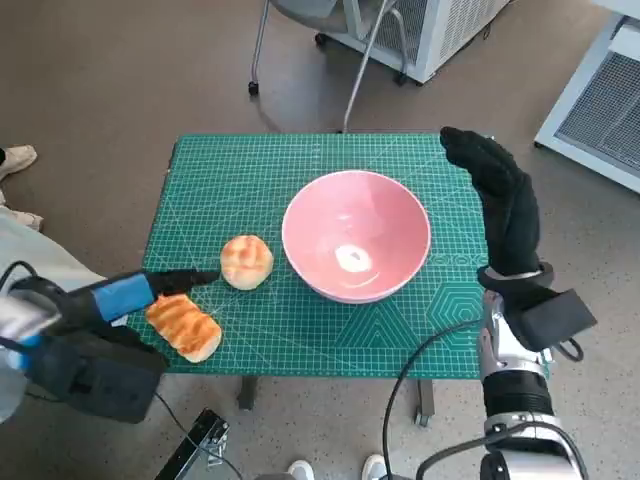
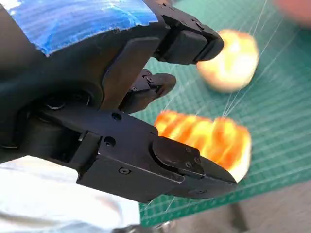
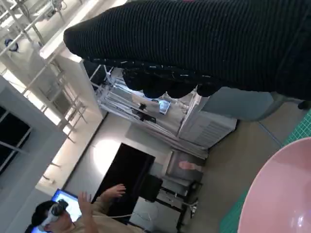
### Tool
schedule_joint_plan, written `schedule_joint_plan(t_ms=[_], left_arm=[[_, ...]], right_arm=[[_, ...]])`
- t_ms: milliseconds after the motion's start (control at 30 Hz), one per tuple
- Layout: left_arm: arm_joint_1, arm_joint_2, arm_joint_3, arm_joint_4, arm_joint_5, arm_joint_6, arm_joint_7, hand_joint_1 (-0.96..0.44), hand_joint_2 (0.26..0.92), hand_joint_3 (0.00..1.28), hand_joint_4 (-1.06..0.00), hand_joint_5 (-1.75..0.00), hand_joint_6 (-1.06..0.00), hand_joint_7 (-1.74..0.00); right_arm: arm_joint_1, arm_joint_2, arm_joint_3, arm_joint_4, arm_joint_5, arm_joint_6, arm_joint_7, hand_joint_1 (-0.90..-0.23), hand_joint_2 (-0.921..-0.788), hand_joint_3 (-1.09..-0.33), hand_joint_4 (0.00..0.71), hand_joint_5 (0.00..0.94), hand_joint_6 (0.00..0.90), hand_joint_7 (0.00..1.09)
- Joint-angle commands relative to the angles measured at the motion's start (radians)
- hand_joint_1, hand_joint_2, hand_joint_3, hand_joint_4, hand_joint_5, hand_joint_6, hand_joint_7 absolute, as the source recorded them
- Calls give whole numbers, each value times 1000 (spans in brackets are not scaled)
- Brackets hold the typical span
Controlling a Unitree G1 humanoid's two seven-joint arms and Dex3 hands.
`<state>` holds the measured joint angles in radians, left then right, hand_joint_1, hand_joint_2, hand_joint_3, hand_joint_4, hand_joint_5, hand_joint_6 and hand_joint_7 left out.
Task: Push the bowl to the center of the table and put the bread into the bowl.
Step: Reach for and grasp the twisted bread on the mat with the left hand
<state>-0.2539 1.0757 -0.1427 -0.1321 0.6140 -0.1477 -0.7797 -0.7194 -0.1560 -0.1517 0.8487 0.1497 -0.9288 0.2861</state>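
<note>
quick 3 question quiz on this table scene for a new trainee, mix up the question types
1. True or false: a bread piece already lies in the pink bowl.
2. Which bread do the left hand fingertips reach toward? A) round bun B) long toasted bread C) neither
3. Fill in: the right hand is raised beside the bowl, holding ____.

Key
1. False: the bowl is empty and both breads sit on the green mat.
2. A: in the head view the fingertips point at the bun; contact is unclear.
3. Nothing.
</note>
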Motion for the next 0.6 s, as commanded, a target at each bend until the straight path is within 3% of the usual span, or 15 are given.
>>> schedule_joint_plan(t_ms=[33,233,400,600], left_arm=[[-15,-22,-49,46,62,-12,11,-16,727,52,-208,-14,-346,-20],[-35,-62,-105,105,131,16,1,5,747,56,-250,-20,-389,-29],[-52,-80,-161,184,199,-31,53,6,764,51,-324,-26,-454,-40],[-79,-90,-203,289,215,-139,147,45,813,43,-510,-38,-591,-58]], right_arm=[[29,-8,-4,-2,8,22,11,-550,-921,-786,369,13,15,815],[30,-8,-4,-5,3,25,6,-548,-921,-785,370,14,17,812],[31,-5,-5,-6,12,32,14,-548,-921,-785,370,13,18,809],[32,-2,-6,-12,18,42,20,-552,-921,-785,370,13,19,807]])
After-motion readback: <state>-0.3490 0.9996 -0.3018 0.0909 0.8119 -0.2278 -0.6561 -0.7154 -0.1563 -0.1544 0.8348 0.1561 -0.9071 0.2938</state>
